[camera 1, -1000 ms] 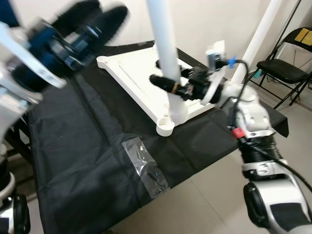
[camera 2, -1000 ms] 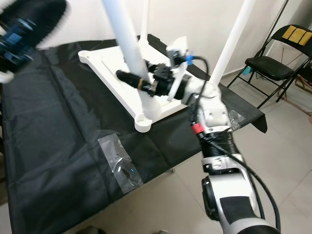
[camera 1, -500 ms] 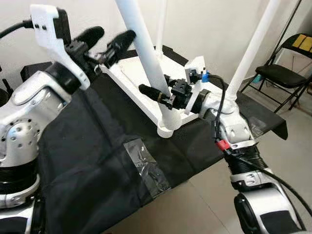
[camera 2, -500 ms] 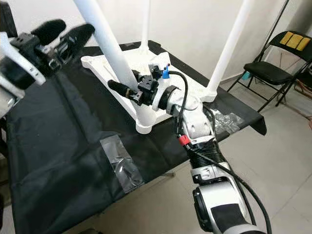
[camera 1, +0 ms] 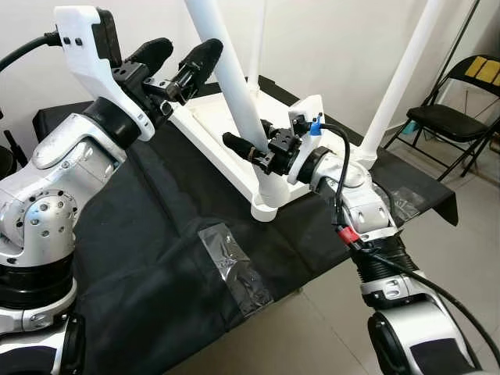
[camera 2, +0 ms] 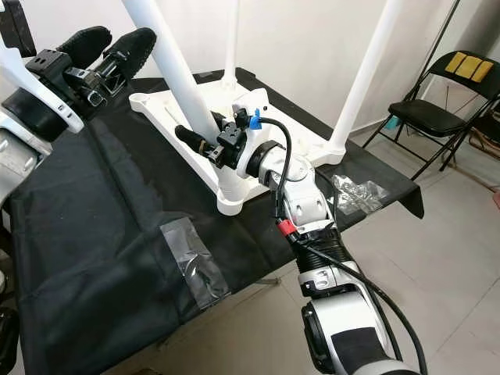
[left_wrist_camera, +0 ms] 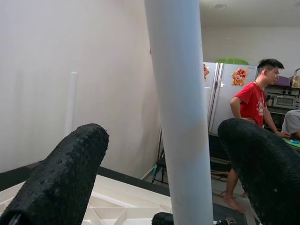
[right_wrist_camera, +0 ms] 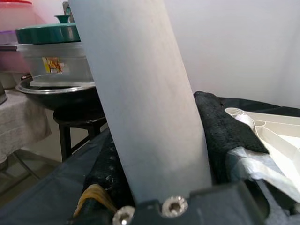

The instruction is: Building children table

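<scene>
On the black cloth [camera 1: 141, 258], the white tabletop [camera 2: 195, 117] lies upside down with its legs pointing up. The step in hand appears to be seating the near leg [camera 1: 234, 86] in its corner socket [camera 1: 266, 205]. The right gripper [camera 1: 251, 152] pinches this leg low down, fingers pressed against it. The left gripper [camera 1: 181, 62] stands spread, facing the leg higher up without touching. Next move: bring it to the leg and close it to steady the leg.

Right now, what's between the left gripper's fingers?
In the left wrist view, nothing is between the left gripper fingers, which are open and just short of the white table leg.
</scene>
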{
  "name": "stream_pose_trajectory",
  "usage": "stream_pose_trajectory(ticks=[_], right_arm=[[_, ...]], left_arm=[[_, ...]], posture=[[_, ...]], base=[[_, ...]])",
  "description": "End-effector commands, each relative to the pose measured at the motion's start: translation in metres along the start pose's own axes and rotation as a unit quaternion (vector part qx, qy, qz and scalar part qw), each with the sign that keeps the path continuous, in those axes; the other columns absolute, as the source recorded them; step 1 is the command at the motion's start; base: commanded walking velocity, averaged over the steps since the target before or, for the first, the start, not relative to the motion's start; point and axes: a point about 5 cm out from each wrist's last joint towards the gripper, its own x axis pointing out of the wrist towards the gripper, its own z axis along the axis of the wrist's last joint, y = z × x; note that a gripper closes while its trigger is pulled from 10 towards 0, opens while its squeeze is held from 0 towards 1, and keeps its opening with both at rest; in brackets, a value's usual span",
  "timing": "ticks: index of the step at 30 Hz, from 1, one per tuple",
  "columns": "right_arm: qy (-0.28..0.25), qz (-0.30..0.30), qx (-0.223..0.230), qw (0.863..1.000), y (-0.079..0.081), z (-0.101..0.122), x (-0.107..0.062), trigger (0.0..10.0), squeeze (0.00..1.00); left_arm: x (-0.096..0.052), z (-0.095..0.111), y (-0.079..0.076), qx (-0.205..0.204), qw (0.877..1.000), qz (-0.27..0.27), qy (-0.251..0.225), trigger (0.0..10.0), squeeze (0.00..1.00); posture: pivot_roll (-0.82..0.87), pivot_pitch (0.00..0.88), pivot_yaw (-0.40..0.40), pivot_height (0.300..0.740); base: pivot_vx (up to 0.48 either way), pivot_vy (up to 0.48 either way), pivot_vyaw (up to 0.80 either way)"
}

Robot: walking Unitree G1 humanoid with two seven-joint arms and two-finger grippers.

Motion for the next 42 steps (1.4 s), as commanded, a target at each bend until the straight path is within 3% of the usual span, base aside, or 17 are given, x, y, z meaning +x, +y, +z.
stream_pose_trajectory(ticks=[1,23,24,25,26,27,28,31,32,42], right_arm=[[-0.006,-0.002,-0.009,1.000,0.001,0.002,0.002,10.0,0.00],[0.018,-0.004,-0.005,1.000,0.019,-0.011,0.014,10.0,0.00],[0.018,0.001,-0.006,1.000,0.021,-0.011,0.014,10.0,0.00],[0.018,0.004,-0.006,1.000,0.023,-0.012,0.015,10.0,0.00],[0.018,0.007,-0.007,1.000,0.025,-0.012,0.015,10.0,0.00],[0.018,0.007,-0.007,1.000,0.025,-0.012,0.015,10.0,0.00],[0.017,0.012,-0.009,1.000,0.027,-0.011,0.016,10.0,0.00],[0.015,0.016,-0.011,1.000,0.029,-0.011,0.016,10.0,0.00],[0.015,0.018,-0.011,1.000,0.030,-0.011,0.017,10.0,0.00],[0.018,0.019,-0.016,1.000,0.031,-0.011,0.017,10.0,0.00]], left_arm=[[0.004,0.002,-0.005,0.003,1.000,-0.010,-0.007,10.0,0.00],[0.012,0.007,-0.012,-0.015,0.999,-0.032,-0.017,10.0,0.00],[0.013,0.007,-0.012,-0.015,0.999,-0.031,-0.017,8.0,0.00],[0.013,0.007,-0.012,-0.015,0.999,-0.031,-0.017,8.0,0.00],[0.013,0.007,-0.012,-0.012,0.999,-0.027,-0.016,4.9,0.00],[0.013,0.007,-0.012,-0.012,0.999,-0.027,-0.016,4.9,0.00],[0.013,0.007,-0.011,-0.006,1.000,-0.020,-0.013,3.1,0.00],[0.014,0.007,-0.009,0.001,1.000,-0.012,-0.010,3.1,0.00],[0.017,0.006,-0.006,0.007,1.000,0.003,-0.004,0.0,0.00],[0.023,0.002,0.002,0.036,0.998,0.053,0.019,0.0,0.00]], posture=[[0.04,0.001,-0.040,0.740],[0.04,0.003,-0.036,0.740],[0.04,0.003,-0.037,0.740],[0.04,0.003,-0.037,0.740],[0.04,0.003,-0.037,0.740],[0.04,0.003,-0.037,0.740],[0.05,0.004,-0.036,0.740],[0.05,0.004,-0.036,0.740],[0.05,0.006,-0.034,0.740],[0.04,0.009,-0.034,0.740]], base=[[0.000,0.000,0.00],[0.000,0.000,0.00],[0.000,0.000,0.00],[0.000,0.000,0.00],[0.000,0.000,0.00],[0.000,0.000,0.00],[0.000,0.000,0.00],[0.000,0.000,0.00],[0.000,0.000,0.00],[0.000,0.000,0.00]])
